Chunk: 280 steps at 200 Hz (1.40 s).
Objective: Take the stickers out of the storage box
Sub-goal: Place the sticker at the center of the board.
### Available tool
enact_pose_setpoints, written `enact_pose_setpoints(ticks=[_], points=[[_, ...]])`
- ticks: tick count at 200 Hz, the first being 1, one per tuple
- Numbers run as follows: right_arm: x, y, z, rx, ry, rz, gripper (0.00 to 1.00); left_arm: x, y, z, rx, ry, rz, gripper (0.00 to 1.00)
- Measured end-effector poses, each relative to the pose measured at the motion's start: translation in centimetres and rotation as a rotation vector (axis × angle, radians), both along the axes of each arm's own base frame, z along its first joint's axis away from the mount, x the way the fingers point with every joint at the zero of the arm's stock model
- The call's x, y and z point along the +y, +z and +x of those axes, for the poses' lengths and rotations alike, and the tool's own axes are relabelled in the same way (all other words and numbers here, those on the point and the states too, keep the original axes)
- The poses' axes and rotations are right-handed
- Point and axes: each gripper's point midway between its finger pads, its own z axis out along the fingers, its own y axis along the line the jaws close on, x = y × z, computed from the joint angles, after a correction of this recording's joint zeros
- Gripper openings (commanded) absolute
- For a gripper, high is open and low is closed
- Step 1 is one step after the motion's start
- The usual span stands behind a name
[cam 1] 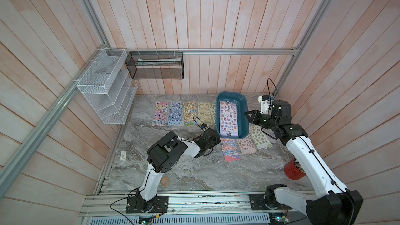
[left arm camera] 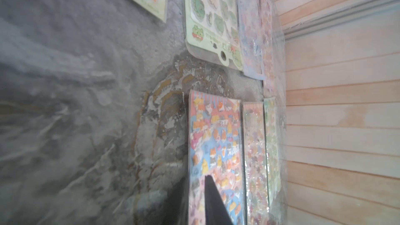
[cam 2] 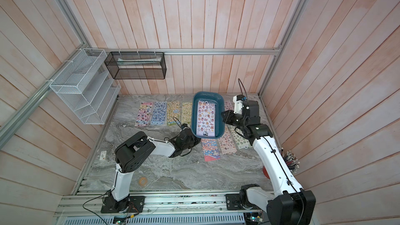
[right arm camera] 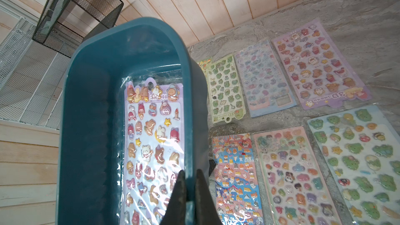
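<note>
Near the far right corner of the worktop (cam 1: 194, 169), right gripper (right arm camera: 190, 170) pinches the long wall of the raised dark-teal storage box (cam 1: 242, 110), one glossy lilac sticker sheet (cam 1: 229, 117) lying inside; left gripper (left arm camera: 193, 193) is slightly open.

Both top views looked steeply down from high above the near rail (cam 1: 194, 200), the whole worktop (cam 1: 194, 169) in the lower middle of the frame and plank walls (cam 1: 205, 18) above. They gave almost one scene, shifted sideways. The left wrist camera sat close over the worktop, facing the stickers (left arm camera: 214, 148) and a wall. The right wrist camera looked along the right hand (right arm camera: 191, 172) into the storage box (right arm camera: 86, 126) — the same stickers showed beside it.
</note>
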Motion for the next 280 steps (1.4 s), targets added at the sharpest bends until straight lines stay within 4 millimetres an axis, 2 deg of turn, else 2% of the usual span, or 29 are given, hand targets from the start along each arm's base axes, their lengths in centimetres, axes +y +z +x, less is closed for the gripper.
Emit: enact_pose_setpoints(ticks=[32, 53, 74, 102, 130, 154, 172, 188, 211, 223, 237, 280], points=[[0.0, 0.0, 0.0, 0.001, 0.0, 0.0, 0.0, -0.3, 0.6, 0.2, -0.015, 0.002, -0.015, 0.44], [0.0, 0.0, 0.0, 0.001, 0.0, 0.0, 0.0, 0.4, 0.9, -0.3, -0.018, 0.01, -0.001, 0.48], [0.1, -0.1, 0.0, 0.002, 0.002, -0.001, 0.0, 2.4, 1.9, -1.3, -0.03, 0.029, 0.03, 0.51], [1.3, -0.8, -0.2, 0.016, 0.027, -0.015, 0.0, 6.1, 5.9, -2.9, -0.099, 0.073, 0.038, 0.52], [3.8, -3.6, -0.6, 0.069, 0.081, -0.05, 0.0, 11.0, 9.8, -5.2, -0.18, 0.136, 0.051, 0.53], [6.4, -7.6, -1.5, 0.143, 0.132, -0.092, 0.0, 15.5, 12.2, -7.4, -0.237, 0.19, 0.1, 0.52], [8.2, -10.3, -2.3, 0.189, 0.167, -0.124, 0.0, 18.5, 15.1, -8.8, -0.304, 0.231, 0.113, 0.49], [10.0, -12.5, -3.1, 0.224, 0.201, -0.149, 0.0, 20.6, 17.5, -9.8, -0.357, 0.256, 0.13, 0.49], [11.9, -14.9, -3.8, 0.264, 0.232, -0.173, 0.0, 22.0, 19.0, -10.1, -0.353, 0.268, 0.227, 0.49], [12.7, -15.9, -4.1, 0.271, 0.237, -0.177, 0.0, 21.9, 19.4, -9.8, -0.335, 0.259, 0.276, 0.49], [13.2, -16.9, -4.4, 0.28, 0.236, -0.177, 0.0, 21.3, 19.0, -9.4, -0.311, 0.236, 0.324, 0.49], [14.0, -18.9, -4.8, 0.295, 0.211, -0.176, 0.0, 18.5, 13.9, -9.0, -0.196, 0.123, 0.462, 0.49]])
